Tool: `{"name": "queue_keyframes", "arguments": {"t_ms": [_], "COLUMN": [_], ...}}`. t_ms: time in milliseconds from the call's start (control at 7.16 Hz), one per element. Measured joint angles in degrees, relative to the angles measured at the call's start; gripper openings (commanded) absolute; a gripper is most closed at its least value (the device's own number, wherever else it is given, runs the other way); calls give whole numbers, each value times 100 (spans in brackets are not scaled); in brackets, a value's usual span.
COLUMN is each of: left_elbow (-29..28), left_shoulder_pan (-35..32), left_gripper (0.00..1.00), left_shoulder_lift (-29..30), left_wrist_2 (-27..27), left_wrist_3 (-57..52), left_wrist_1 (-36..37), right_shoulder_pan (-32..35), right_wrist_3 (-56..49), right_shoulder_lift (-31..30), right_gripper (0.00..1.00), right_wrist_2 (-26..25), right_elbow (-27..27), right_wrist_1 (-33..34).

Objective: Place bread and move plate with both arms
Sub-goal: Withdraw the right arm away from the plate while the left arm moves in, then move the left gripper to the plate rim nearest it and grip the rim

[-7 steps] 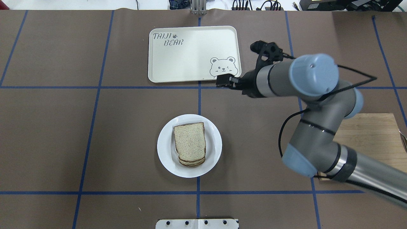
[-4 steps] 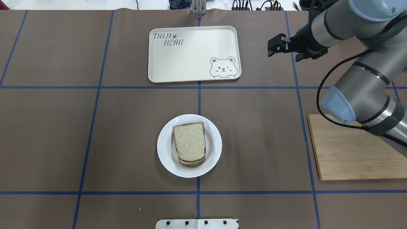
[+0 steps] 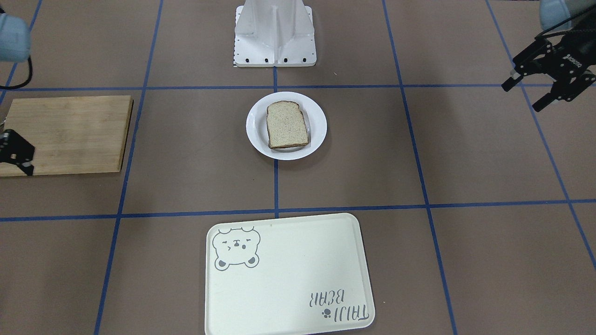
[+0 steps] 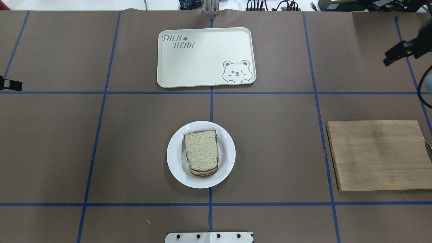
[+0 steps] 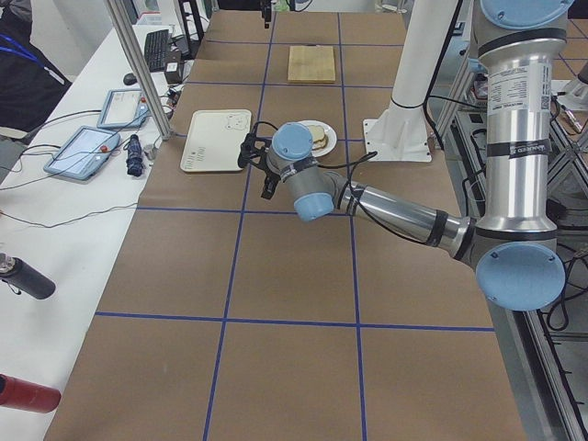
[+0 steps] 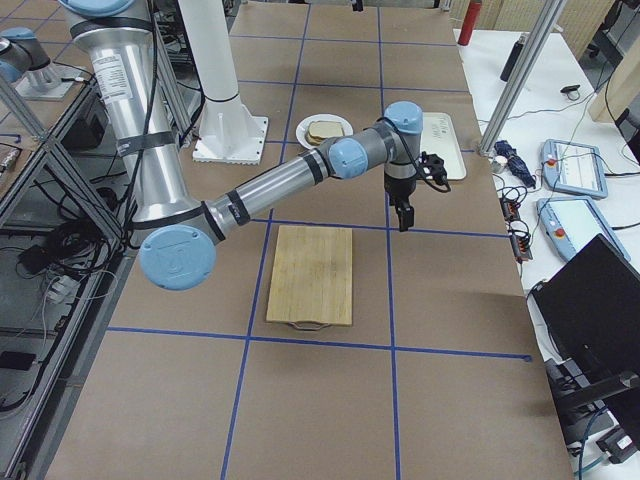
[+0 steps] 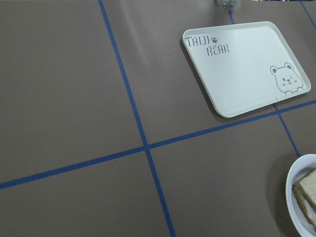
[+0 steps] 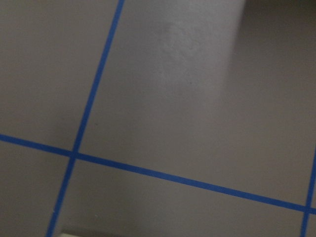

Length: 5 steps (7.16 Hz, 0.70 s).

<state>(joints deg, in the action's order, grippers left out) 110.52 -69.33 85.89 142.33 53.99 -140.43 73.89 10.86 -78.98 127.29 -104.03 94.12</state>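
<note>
The white plate [image 4: 175, 158] sits at the table's centre with the bread [image 4: 201, 150] lying flat on it as the top of a small stack of slices. From across the table the bread [image 3: 287, 124] covers the middle of the plate [image 3: 255, 125]. My left gripper [image 3: 524, 97] hangs open and empty far out on my left side; only its tip [image 4: 10, 84] shows at the overhead view's edge. My right gripper [image 4: 391, 56] is at the far right, beyond the wooden board, open with nothing in it. The left wrist view catches the plate's edge [image 7: 296, 197].
A cream tray [image 4: 206, 57] with a bear drawing lies beyond the plate. A wooden cutting board [image 4: 378, 155] rests on the right side. The white pedestal [image 3: 274, 32] stands at my base. Blue tape lines grid the brown table cover.
My right arm swung away from the tray's near right corner out to the far right edge, uncovering the wooden board. My left gripper's tip came into the overhead view's left edge.
</note>
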Motion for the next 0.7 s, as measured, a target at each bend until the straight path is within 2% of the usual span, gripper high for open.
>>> {"name": "queue_keyframes", "arguments": {"t_ms": [279, 559, 698], "left_elbow": [-250, -498, -571], "left_shoulder_pan": [367, 841, 1290], "left_gripper": [99, 98, 98], "left_shoulder_lift": [37, 295, 386], "left_wrist_2": [-27, -123, -483], "left_wrist_3": [1240, 2393, 2666], "left_wrist_1": [-890, -1523, -1727], "right_shoulder_pan": [723, 1170, 1340], "right_wrist_3": [-1278, -2006, -2146], "right_shoulder_lift": [-887, -1729, -1920], "right_gripper": [100, 100, 100], "right_wrist_2": [352, 284, 285], "right_elbow": [155, 150, 162], "right_wrist_1": [36, -68, -112]}}
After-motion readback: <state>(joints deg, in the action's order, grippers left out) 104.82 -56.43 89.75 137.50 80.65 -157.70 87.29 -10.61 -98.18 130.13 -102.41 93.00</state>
